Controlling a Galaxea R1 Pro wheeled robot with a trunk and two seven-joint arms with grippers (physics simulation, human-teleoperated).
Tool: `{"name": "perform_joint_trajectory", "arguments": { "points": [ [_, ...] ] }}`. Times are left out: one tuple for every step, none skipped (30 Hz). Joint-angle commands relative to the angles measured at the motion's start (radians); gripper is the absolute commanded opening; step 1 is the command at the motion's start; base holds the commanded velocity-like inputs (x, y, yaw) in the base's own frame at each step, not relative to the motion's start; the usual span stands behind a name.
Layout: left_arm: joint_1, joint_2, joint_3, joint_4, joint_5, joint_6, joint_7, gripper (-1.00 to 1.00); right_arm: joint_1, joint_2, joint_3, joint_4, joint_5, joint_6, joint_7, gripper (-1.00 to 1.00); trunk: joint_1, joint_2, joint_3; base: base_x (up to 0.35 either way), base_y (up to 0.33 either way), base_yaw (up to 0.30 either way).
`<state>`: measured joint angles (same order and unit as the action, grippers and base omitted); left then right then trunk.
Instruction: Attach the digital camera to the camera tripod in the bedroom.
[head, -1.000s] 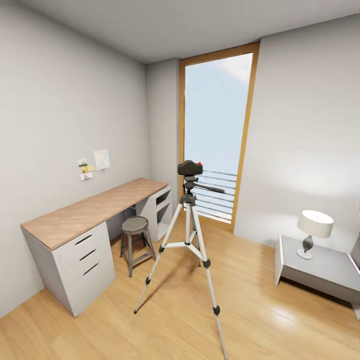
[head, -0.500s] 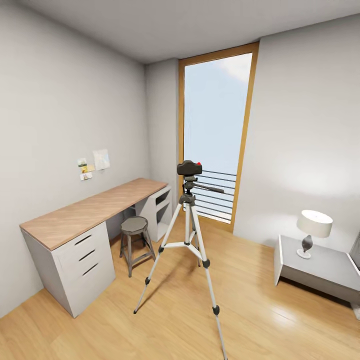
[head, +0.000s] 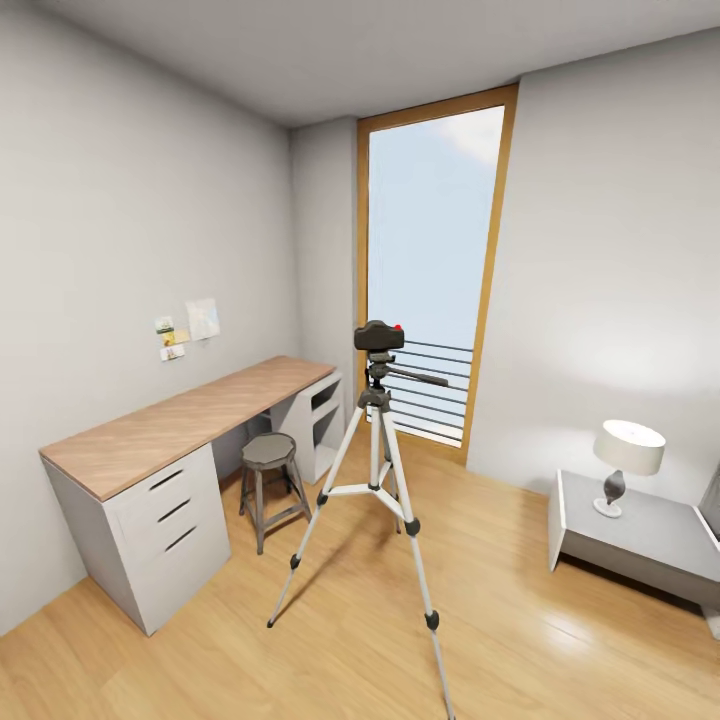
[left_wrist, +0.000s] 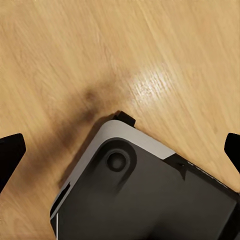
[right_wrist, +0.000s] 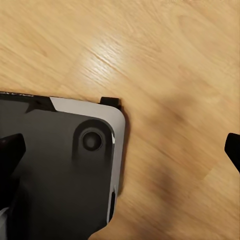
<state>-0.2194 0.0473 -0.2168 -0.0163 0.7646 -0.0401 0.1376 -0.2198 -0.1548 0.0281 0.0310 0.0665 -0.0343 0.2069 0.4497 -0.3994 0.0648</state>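
The digital camera (head: 378, 336), small and black with a red dot on top, sits on the head of the camera tripod (head: 376, 470). The tripod stands on the wood floor in the middle of the bedroom, in front of the tall window (head: 432, 260), its black pan handle pointing right. In the left wrist view my left gripper (left_wrist: 120, 150) hangs open over the floor, its black fingertips (left_wrist: 10, 155) wide apart with nothing between them. My right gripper (right_wrist: 122, 150) is open the same way, its fingertips (right_wrist: 234, 147) at the picture's edges.
A wood-topped white desk (head: 190, 415) runs along the left wall, with a grey stool (head: 270, 470) beside it. A low grey nightstand (head: 640, 530) with a lamp (head: 628, 460) stands at the right. My dark base (left_wrist: 150, 200) shows below both grippers.
The head view has shifted by a hair; the camera, the tripod and the furniture stand as before.
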Motion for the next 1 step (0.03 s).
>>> {"name": "perform_joint_trajectory", "arguments": {
  "points": [
    [0.0,0.0,-0.008,-0.001,0.007,-0.001,0.004,1.0,-0.001,0.0,0.002,0.003,0.007,-0.004,0.002,1.0,0.0,-0.001,0.0,0.0,0.0,0.0]
  ]
}}
